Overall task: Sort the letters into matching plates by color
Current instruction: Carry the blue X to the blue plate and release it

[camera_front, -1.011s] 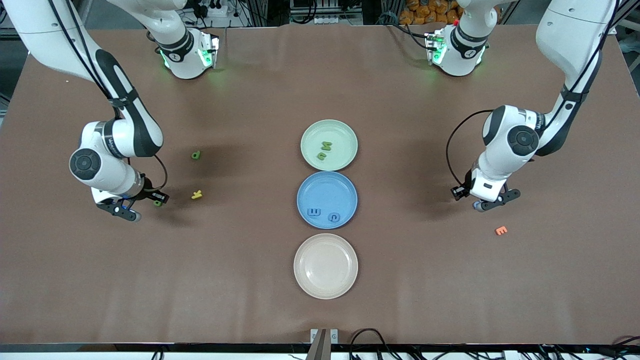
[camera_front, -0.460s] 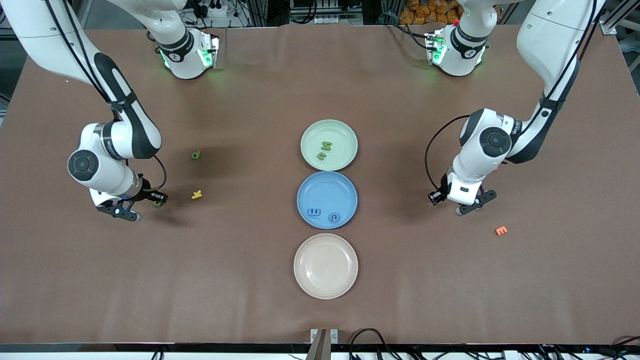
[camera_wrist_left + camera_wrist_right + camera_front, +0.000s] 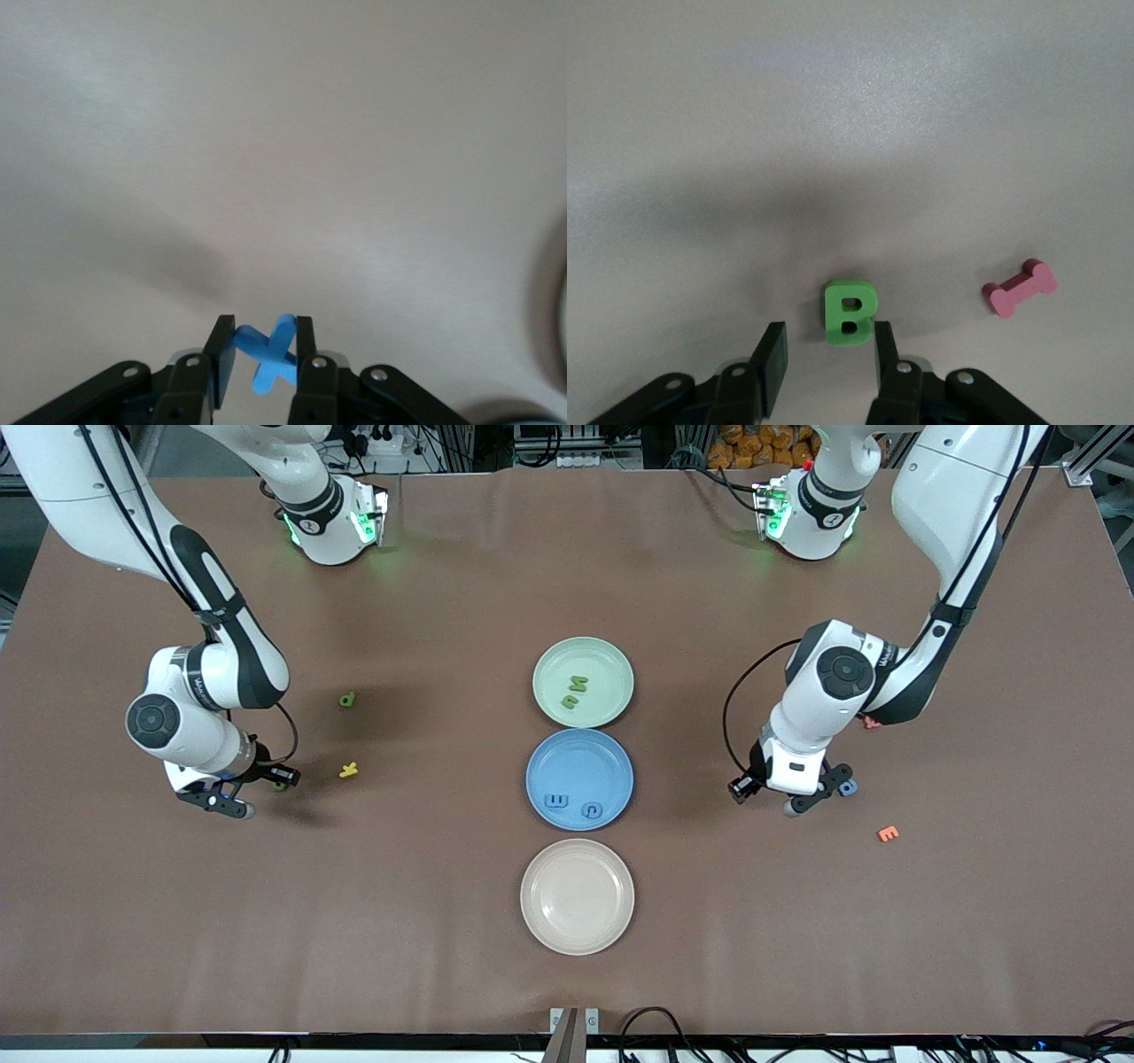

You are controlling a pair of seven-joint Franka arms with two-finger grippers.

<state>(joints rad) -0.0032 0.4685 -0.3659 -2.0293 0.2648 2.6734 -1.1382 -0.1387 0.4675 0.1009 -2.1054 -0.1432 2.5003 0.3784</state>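
Brown surface point(image 3: 425, 921), plates down the middle. Left end effector point(image 3: 259, 367) pinches a blue letter point(image 3: 270, 354) and looks headed for the blue plate point(image 3: 580, 755). Right end effector point(image 3: 826, 367) stands open around a green B point(image 3: 850, 312), needing to close.

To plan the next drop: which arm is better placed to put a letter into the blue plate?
Left. The left gripper already holds a blue letter near the blue plate; the right gripper holds nothing.

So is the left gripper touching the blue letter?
Touching. The left wrist view shows the left gripper with both fingers pressed against the blue letter, which sits clamped between them above the table.
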